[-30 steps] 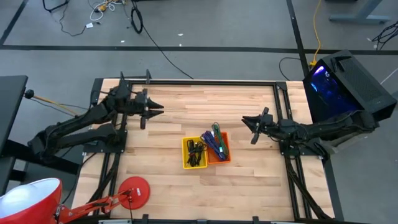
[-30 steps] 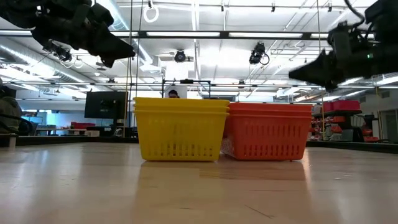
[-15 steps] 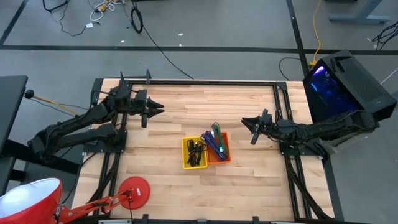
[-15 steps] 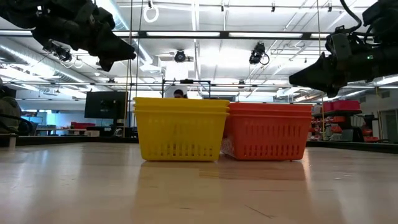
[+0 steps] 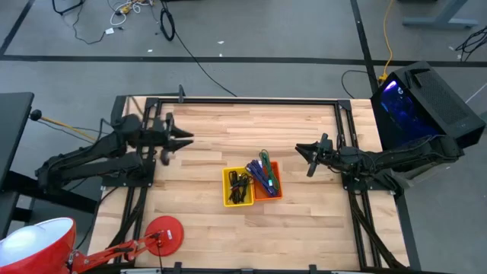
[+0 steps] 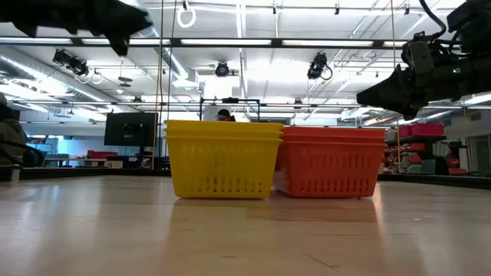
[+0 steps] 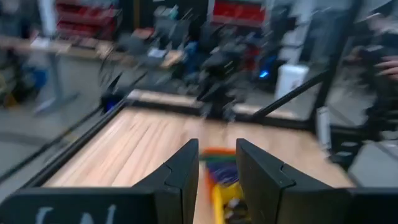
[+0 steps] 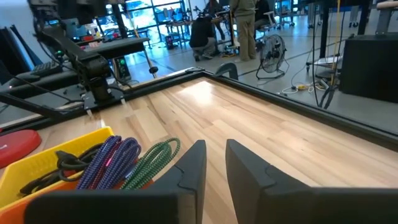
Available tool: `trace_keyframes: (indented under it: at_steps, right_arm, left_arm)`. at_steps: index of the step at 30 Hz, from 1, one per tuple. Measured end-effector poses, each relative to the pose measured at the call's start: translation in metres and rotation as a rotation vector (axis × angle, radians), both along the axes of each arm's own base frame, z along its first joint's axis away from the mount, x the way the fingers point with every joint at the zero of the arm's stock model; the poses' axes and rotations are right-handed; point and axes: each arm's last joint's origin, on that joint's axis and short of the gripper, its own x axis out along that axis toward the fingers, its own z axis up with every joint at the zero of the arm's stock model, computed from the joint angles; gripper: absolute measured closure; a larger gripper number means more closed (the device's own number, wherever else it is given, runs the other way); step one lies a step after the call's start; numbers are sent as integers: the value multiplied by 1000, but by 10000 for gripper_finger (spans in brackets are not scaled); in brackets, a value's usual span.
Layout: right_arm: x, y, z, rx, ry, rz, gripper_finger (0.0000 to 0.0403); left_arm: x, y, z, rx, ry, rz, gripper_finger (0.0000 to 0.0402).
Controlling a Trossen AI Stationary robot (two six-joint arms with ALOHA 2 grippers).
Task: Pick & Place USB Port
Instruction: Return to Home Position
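Hovering claws (image 5: pixel 185 138) above baskets (image 5: pixel 252 186)

left gripper (image 5: pixel 185 138) above table (image 5: pixel 304 122) | yellow bin (image 5: pixel 237 187) touching orange bin (image 5: pixel 276 181) | right gripper (image 5: pixel 300 149)

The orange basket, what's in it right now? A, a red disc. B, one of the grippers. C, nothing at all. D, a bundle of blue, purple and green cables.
D: in the high view the orange basket holds blue, purple and green cables, and both grippers hang away from it.
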Motion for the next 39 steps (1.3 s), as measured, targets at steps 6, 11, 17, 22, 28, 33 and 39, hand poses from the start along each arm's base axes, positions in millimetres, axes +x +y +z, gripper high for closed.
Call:
trace_keyframes:
  at_steps: [6, 11, 17, 22, 28, 33, 39]
  right_arm:
    - [-2, 0, 4, 2, -35, -1, 337]
    - [-10, -1, 18, 9, -155, -1, 337]
    - [-25, -1, 36, 20, -340, -1, 337]
    - [-39, -2, 49, 29, -494, -2, 337]
    - [-59, -4, 62, 40, -673, -2, 337]
    - [-65, -5, 70, 58, -783, -32, 337]
    - [-65, -5, 69, 59, -772, -37, 337]
  left_arm:
    - [-26, -24, 16, 64, -169, -117, 289]
    - [-50, -36, 25, 104, -300, -177, 289]
    - [-79, -46, 31, 140, -459, -255, 289]
    - [-83, -49, 40, 154, -564, -326, 289]
    - [-85, -52, 40, 138, -575, -409, 289]
    - [-84, -53, 38, 124, -562, -443, 289]
    - [-77, -54, 28, 120, -552, -453, 289]
